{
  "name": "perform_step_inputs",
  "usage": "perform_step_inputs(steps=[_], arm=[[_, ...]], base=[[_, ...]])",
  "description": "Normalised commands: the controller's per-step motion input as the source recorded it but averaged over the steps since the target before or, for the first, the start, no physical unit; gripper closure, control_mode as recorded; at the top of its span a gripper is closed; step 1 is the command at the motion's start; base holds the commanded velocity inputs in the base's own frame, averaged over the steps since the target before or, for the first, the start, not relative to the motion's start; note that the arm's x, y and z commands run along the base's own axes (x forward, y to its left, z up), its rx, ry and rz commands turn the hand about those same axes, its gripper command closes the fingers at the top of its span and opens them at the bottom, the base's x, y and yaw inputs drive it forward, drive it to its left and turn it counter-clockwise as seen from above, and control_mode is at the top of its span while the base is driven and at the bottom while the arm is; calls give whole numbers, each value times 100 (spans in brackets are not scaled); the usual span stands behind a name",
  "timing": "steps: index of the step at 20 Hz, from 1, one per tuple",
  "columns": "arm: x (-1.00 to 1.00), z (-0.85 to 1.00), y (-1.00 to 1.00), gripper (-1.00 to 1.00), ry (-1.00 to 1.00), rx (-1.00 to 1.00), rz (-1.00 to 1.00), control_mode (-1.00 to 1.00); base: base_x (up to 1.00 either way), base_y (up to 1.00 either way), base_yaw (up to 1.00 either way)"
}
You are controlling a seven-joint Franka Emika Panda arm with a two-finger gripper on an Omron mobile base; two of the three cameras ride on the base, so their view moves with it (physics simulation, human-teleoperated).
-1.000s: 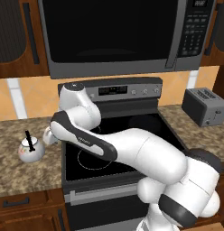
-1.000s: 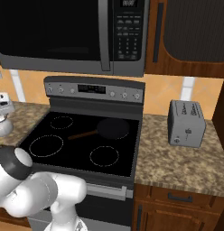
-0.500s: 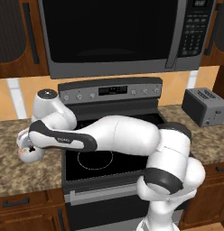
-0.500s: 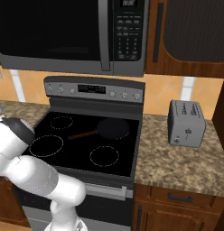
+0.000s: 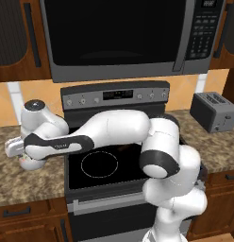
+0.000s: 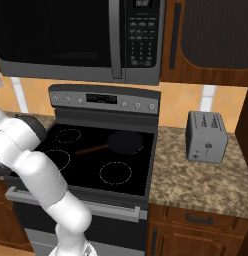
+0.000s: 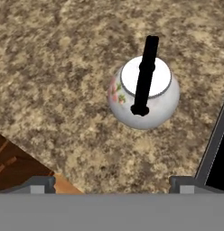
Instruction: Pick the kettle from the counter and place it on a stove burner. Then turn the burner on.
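Reaching is the step in hand: the white arm is stretching out to the left of the black glass-topped stove (image 5: 102, 163), with its hand hanging over the speckled brown-and-beige granite counter (image 7: 55, 81). From the hand's own camera I am looking straight down on the small round white kettle (image 7: 143, 94) with faint floral marks, and its thin black upright handle (image 7: 145, 74) is standing up towards the lens. The kettle is sitting on the counter just beside the stove's dark edge, untouched.

The two-finger gripper (image 7: 113, 184) is gaping as wide as it goes and is gripping nothing; its two dark tips are showing well apart at the bottom of the hand view, with the kettle lying ahead of them and a little towards the right-hand tip.

To my eye the next move is calling for the hand to centre over the black handle, come down until the tips straddle it, and then close. A dark frying pan (image 6: 123, 142) is already occupying one rear burner, so a free ring will be needed for the kettle.
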Motion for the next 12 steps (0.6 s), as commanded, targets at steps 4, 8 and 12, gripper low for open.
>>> perform_step_inputs(steps=[4,8,12], arm=[[23,-1,0,-100,10,-6,-7,-100],[28,-1,-3,-100,18,-10,-2,-100],[26,-21,0,-100,11,-6,0,-100]], base=[[0,0,0],[0,0,0],[0,0,0]])
